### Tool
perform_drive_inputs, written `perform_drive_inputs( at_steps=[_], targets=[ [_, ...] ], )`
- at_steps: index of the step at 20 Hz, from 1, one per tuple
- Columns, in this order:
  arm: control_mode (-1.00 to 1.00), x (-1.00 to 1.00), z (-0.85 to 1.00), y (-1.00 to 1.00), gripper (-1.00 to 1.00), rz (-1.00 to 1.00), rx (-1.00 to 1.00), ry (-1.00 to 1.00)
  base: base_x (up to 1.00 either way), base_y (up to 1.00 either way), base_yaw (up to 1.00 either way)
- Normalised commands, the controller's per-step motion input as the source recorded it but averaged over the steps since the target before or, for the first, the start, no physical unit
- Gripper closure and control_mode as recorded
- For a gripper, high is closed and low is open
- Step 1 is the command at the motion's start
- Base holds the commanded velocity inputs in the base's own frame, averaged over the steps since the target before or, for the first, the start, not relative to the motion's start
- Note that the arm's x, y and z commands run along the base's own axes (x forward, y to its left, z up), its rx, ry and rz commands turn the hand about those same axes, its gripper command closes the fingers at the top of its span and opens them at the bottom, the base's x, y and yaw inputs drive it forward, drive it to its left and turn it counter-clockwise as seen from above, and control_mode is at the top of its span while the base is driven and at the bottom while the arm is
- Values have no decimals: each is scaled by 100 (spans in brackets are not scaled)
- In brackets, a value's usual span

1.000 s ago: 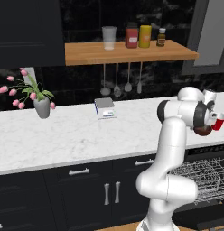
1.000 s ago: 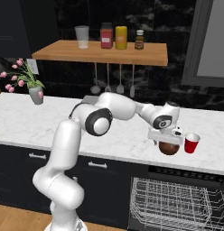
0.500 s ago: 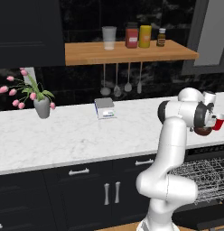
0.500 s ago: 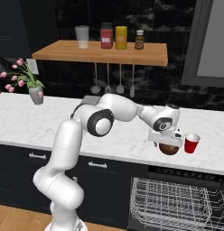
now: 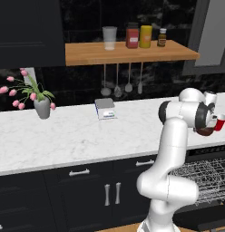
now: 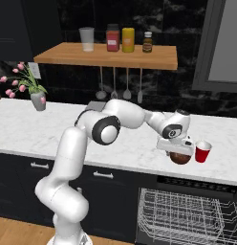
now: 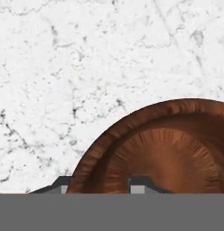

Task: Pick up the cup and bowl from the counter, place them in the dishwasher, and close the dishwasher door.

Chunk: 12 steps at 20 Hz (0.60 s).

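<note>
Arm lower; bowl [image 7: 163,153] seemingly between jaws

Arm bent over fwd, elbow high, forearm running out toward 3 o'clock in right base view. Wrist turned down. Hand [image 6: 179,152] pointing straight down; one fingertip [image 7: 140,184] inside the bowl [image 7: 168,149] rim, other outside, pinching it.

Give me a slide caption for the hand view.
The tool straddles the rim of the brown bowl over the white marble counter.
</note>
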Motion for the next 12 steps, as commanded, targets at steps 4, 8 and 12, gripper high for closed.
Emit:
perform_drive_inputs(
  at_steps=[4,8,12],
  targets=[
    [-100,-10,0,0,100,0,3,0,0,0,0],
    [-100,-73,0,28,100,6,0,-8,0,0,0],
    [-100,-100,0,29,100,9,2,-10,0,0,0]
  ],
)
